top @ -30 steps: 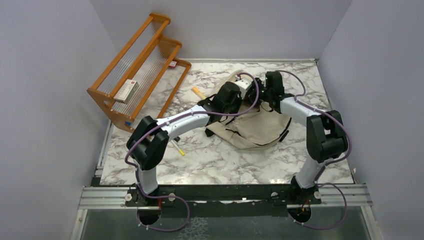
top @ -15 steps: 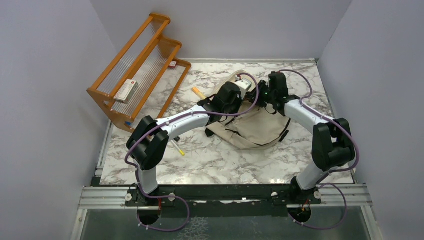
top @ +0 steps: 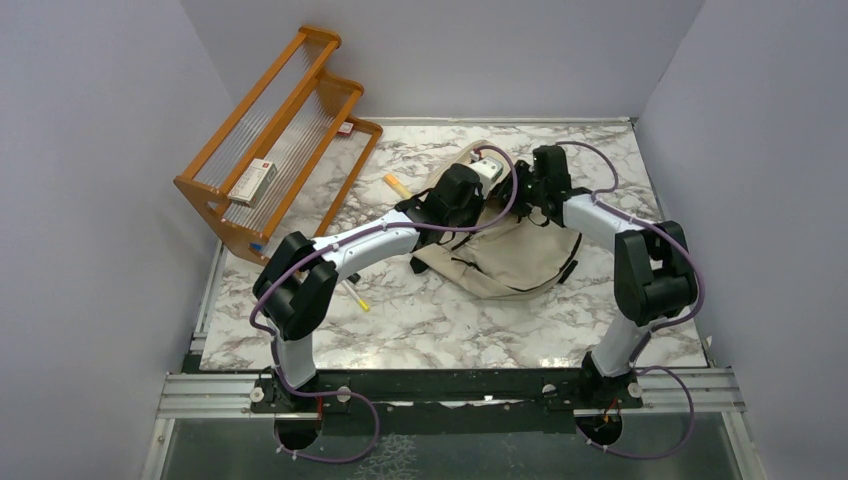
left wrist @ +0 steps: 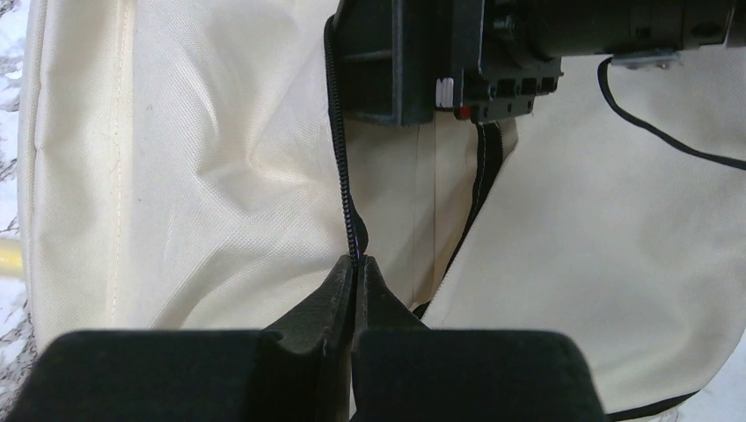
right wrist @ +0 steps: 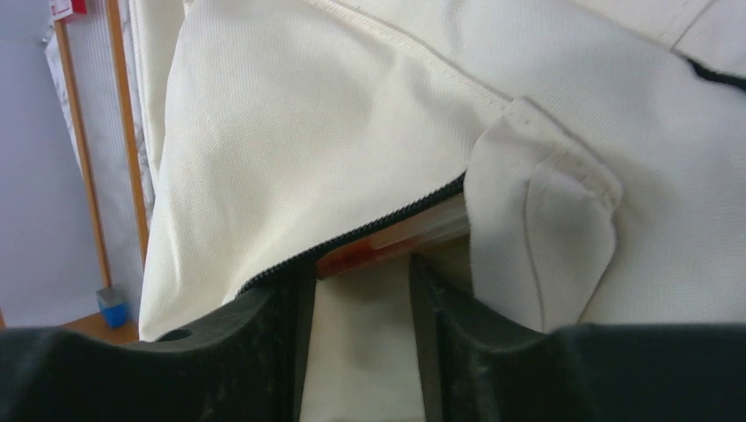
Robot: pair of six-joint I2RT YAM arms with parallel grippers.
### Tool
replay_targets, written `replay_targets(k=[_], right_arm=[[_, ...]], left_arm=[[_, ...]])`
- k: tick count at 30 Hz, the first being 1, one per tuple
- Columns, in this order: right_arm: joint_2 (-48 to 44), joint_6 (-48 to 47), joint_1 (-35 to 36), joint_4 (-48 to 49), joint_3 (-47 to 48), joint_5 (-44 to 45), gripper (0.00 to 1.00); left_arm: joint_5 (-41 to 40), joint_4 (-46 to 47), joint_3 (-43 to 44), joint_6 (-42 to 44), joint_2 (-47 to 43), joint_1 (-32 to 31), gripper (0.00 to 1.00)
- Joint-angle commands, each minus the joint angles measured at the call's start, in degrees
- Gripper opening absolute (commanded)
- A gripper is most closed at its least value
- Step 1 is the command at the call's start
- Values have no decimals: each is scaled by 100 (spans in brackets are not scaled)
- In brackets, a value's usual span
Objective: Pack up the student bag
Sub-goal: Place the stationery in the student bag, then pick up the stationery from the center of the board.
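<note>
Far left, a wooden rack [top: 262, 150] leans against the wall with a small white box [top: 251, 181] on its slats. On the marble table [top: 450, 320] between rack and bag lie 2 loose slim sticks: an orange-ended one [top: 396, 184] near the rack's foot, and a pale yellow one [top: 356, 298] beside the left arm's elbow. The student bag [top: 510, 260] lies slumped flat at mid-table, toward the back, with both wrists over its upper end. The left gripper [left wrist: 354, 268] is pressed together, pinching the student bag at its black zipper line [left wrist: 341, 158]; the teeth run taut from the fingertips and the cream canvas puckers around the pinch. To the right, the right gripper [right wrist: 356, 281] stands with its jaws spread and bare canvas showing between the 2 fingers [right wrist: 264, 352]. Just past the tips, a slim orange-and-clear item [right wrist: 378, 249] sits half under the zipper lip of a pocket opening, in no grip that I can see; what kind of item it is I cannot tell. Judged step: loading 1 item into the pocket, with the left arm holding the mouth open. The next move likely calls for the right tips to nudge the item fully under the lip, then back out straight without snagging the teeth, while the left pinch holds its tension. The 2 sticks on the table look yet to be packed.
</note>
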Motion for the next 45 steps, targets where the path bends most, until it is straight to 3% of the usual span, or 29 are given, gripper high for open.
replay_targets(k=[1,6,9,23,30,33,38,41,45], right_arm=[[141,-37,-146,300,184,293,44],[114,-4,-197,513,130,213,28],[106,6,-198,524,74,-14,23],[836,-132,-197,1477,122,-2052,25],[-174,-804,-197,1164,-276,-1479,34],[-852,-985,-192,573,-521,-736,37],[-1829,-1370,-198,-137,-964,236,37],[-2244,-1474,-198,-313,-1148,408,37],[-2679,-1421,-194,-466,-1322,521,37]], left_arm=[[120,98,-14,-115,-203,-1,0],[129,94,-13,-94,-190,0,0],[125,92,8,-74,-183,-4,0],[54,117,-31,-30,-183,16,0],[121,145,-26,-71,-137,75,0],[163,108,14,-28,-129,156,0],[457,68,93,-67,-235,378,18],[687,152,56,-121,-416,516,32],[906,226,8,-192,-701,758,41]])
